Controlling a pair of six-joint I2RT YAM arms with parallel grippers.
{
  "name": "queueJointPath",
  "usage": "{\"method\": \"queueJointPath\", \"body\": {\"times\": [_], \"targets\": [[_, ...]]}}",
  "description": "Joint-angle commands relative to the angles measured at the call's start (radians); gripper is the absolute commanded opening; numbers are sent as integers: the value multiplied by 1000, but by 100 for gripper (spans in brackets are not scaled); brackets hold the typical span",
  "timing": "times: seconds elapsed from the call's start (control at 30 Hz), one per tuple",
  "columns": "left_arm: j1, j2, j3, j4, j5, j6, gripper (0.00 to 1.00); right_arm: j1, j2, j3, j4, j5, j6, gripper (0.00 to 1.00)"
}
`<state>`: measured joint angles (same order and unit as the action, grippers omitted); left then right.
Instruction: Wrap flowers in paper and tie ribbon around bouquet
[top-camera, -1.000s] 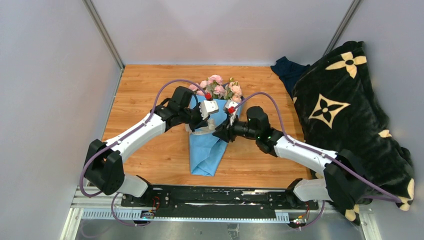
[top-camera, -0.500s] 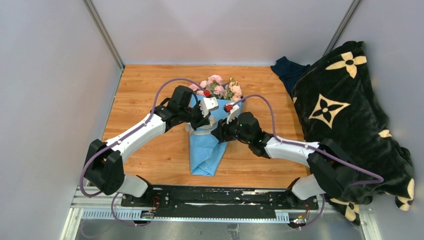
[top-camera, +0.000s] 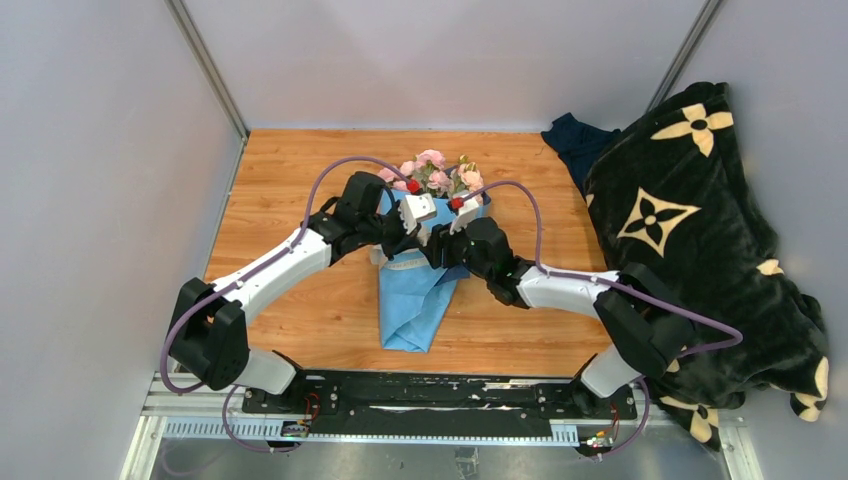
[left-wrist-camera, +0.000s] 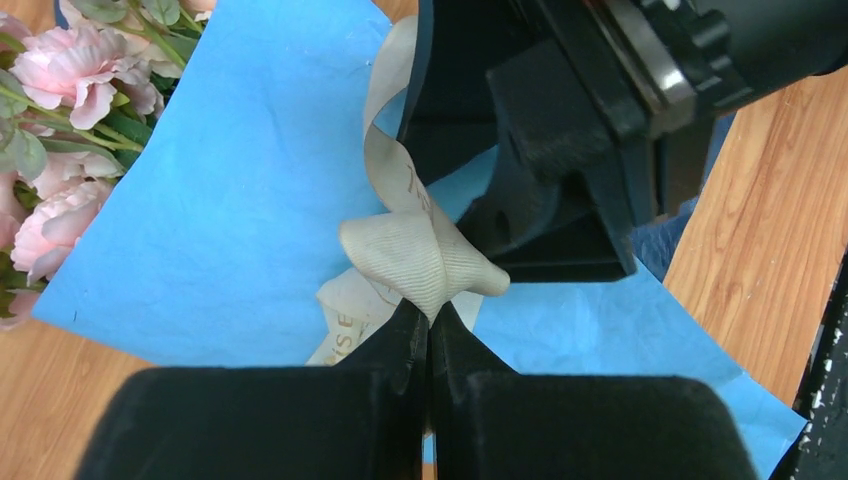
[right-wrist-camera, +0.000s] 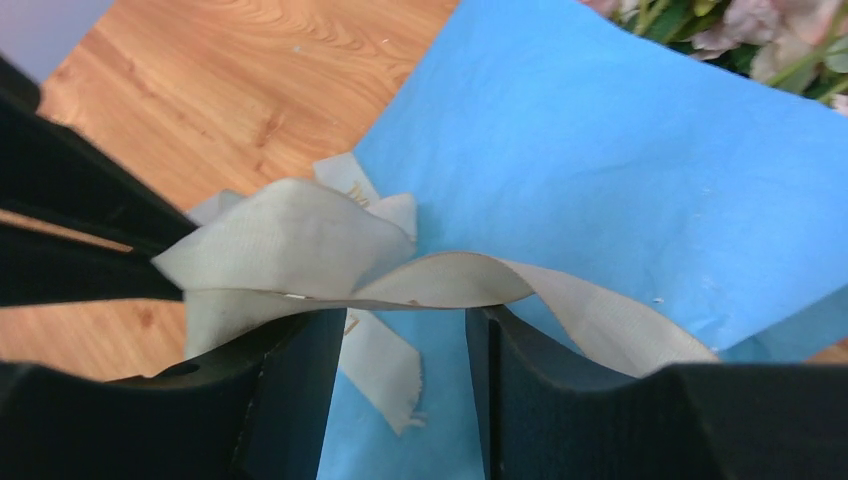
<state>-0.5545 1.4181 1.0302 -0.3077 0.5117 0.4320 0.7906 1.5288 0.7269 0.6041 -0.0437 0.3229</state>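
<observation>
Wrap step looks done. The flowers (top-camera: 437, 178) sit in a cone of light blue paper (left-wrist-camera: 230, 200), and the bouquet (top-camera: 412, 290) lies flat mid-table (top-camera: 300, 170), blooms toward the far edge and tail pointing at the arm bases.

The tie is in progress. The ribbon (left-wrist-camera: 415, 250) shows as a pale band across the cone's waist in the top view, and it twists into a loose crossing just above the paper.

- Left gripper (left-wrist-camera: 430, 318): fingers pressed fully together, pinching the folded ribbon right at the crossing.
- Right gripper (right-wrist-camera: 405, 330): jaws clearly apart. One ribbon strand runs across the gap, resting over the finger edges and not clamped. I read this as either just let go or setting up for a regrip.
- The short frayed ribbon tail lies free on the paper below the crossing.

Left to do, my estimate: pull the crossing tight, finish the knot or bow, then release both ends. I can't tell from these views whether a first half-knot is already locked, because the twist looks slack.

Changes against the earlier top frames:
- The right arm has swung inward. Its elbow is closer to the centreline and its wrist is now right up against the left wrist over the bouquet.
- The left arm has not shifted.
- The bouquet is in the same spot and orientation.
- The black patterned blanket (top-camera: 700, 220) on the right is unchanged.
</observation>
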Motion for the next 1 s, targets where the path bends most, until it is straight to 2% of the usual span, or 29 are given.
{"method": "queueJointPath", "body": {"times": [0.0, 0.13, 0.37, 0.43, 0.53, 0.6, 0.7, 0.8, 0.97], "targets": [[4, -2, -19, 28, 20, -13, 0, 1, 25, 16, 76, 132, 18, 51], [4, 0, -17, 30, 22, -14, 0, -1, 45, 19, 124, 158, 33, 49], [4, 4, -15, 30, 13, -11, 0, -1, 104, 65, 163, 89, 37, 49], [4, 3, -15, 31, 15, -9, 0, -4, 115, 70, 160, 88, 43, 41], [4, 1, -14, 32, 9, -12, 0, -20, 116, 61, 158, 88, 57, 13], [5, -3, -14, 35, -9, -10, 0, -39, 101, 38, 161, 77, 57, 1], [14, -8, -18, 55, -80, 16, 0, -83, 42, -5, 126, -40, 26, 0], [17, -9, -27, 133, -200, 63, 0, -139, -15, 0, -56, -249, -24, 0], [24, -11, -15, 184, -192, 90, 0, -168, -113, -65, -148, -385, -75, 0]]}}
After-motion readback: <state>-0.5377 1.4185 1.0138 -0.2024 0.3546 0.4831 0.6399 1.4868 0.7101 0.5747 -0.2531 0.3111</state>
